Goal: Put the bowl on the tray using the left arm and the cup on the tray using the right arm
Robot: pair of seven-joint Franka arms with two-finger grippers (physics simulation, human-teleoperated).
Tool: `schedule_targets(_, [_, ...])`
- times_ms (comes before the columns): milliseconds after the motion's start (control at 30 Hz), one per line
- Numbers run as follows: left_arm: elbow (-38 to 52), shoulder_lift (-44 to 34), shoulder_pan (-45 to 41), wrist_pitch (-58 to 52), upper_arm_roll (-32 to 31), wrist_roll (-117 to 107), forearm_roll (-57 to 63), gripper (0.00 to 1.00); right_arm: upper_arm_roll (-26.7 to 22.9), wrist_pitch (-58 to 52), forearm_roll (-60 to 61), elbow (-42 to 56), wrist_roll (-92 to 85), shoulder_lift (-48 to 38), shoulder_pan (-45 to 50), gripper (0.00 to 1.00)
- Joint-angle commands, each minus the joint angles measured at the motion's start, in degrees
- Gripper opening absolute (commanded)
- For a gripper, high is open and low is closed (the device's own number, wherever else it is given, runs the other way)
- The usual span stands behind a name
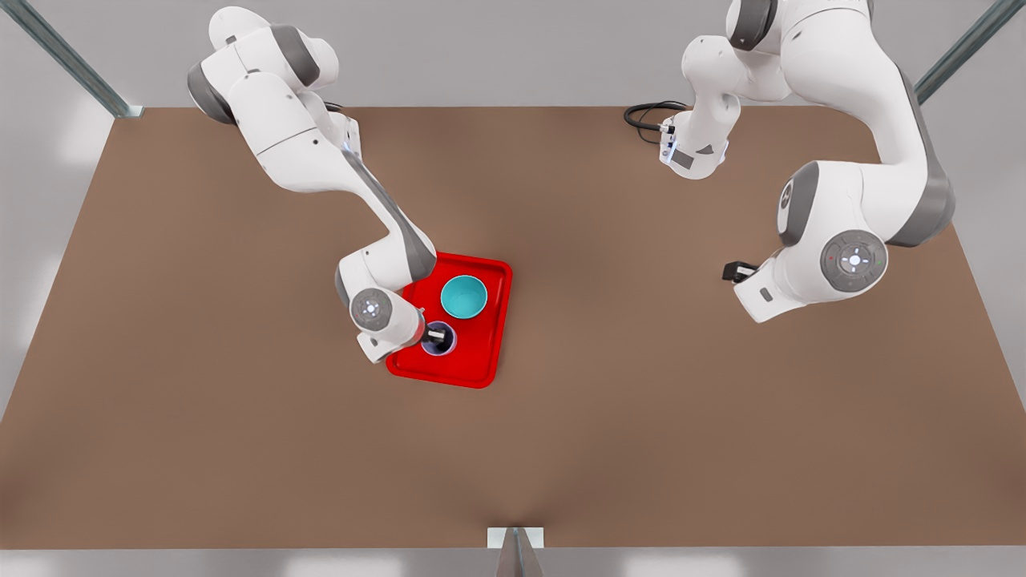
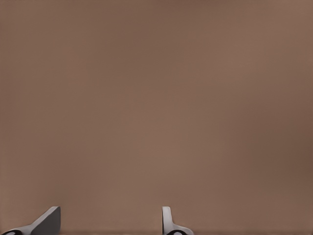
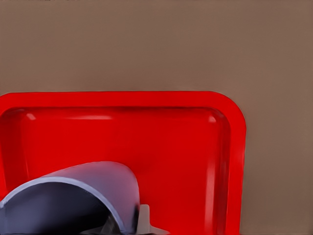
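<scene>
**Now both vessels stand on the tray**

Already the small round teal bowl (image 1: 463, 296) sits upright inside the bright red rectangular tray (image 1: 481, 365), toward the tray's far end in the front view. Beside it, nearer the tray's close end, stands the small lilac tapered cup (image 1: 439, 337) — also inside the raised rim and apart from the bowl.

Over the tray's edge on the front view's left reaches the right arm, and the right hand (image 1: 433, 336) is at the cup: one dark finger dips into the cup's mouth. From the right wrist camera the cup's lilac wall (image 3: 93, 178) stands between the fingers, one pale fingertip (image 3: 144, 218) against its outside — the hand is closed on the rim, with the cup resting on the tray's floor (image 3: 161, 147).

Well away from the tray, toward the front view's right, the left arm waits above the bare brown worktop (image 1: 641, 401). Its left hand (image 2: 111, 223) is spread wide, holding nothing.
</scene>
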Motion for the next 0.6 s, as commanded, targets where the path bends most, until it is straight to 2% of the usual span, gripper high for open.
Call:
schedule_targets(0, [0.0,0.0,0.0,0.0,0.0,0.0,0.0,1.0,0.0,0.0,0.1,0.0,0.0,0.1,-0.1,0.92])
schedule_targets(200, [0.1,0.0,0.0,0.0,0.0,0.0,0.0,1.0,0.0,-0.8,0.1,0.1,0.0,-0.4,-0.2,1.0])
schedule_targets(333, [0.0,0.2,0.0,0.1,0.0,0.2,0.1,1.0,0.1,-8.0,0.8,1.1,-0.2,-3.3,-1.3,1.0])
schedule_targets(367, [0.1,0.2,0.0,0.1,0.1,0.0,0.0,1.0,0.0,-11.7,0.8,3.5,-0.9,-3.4,-2.7,1.0])
schedule_targets(433, [0.2,0.0,-0.1,0.0,0.0,-0.2,-0.3,1.0,-0.3,-12.3,0.3,7.5,-5.4,-5.2,-8.7,1.0])
schedule_targets(500, [2.1,-0.1,0.0,-0.5,0.1,-0.4,-2.8,1.0,-0.3,-13.7,0.3,8.2,-6.5,-12.9,-17.7,1.0])
schedule_targets(533, [2.3,-0.3,-0.1,-0.7,0.0,-0.3,-2.8,1.0,-0.4,-17.4,0.3,8.5,-6.8,-17.4,-21.2,1.0])
schedule_targets(567, [2.5,-0.2,-0.1,-0.7,0.0,-0.3,-2.8,1.0,-0.4,-26.7,0.3,10.5,-10.1,-21.3,-22.8,1.0])
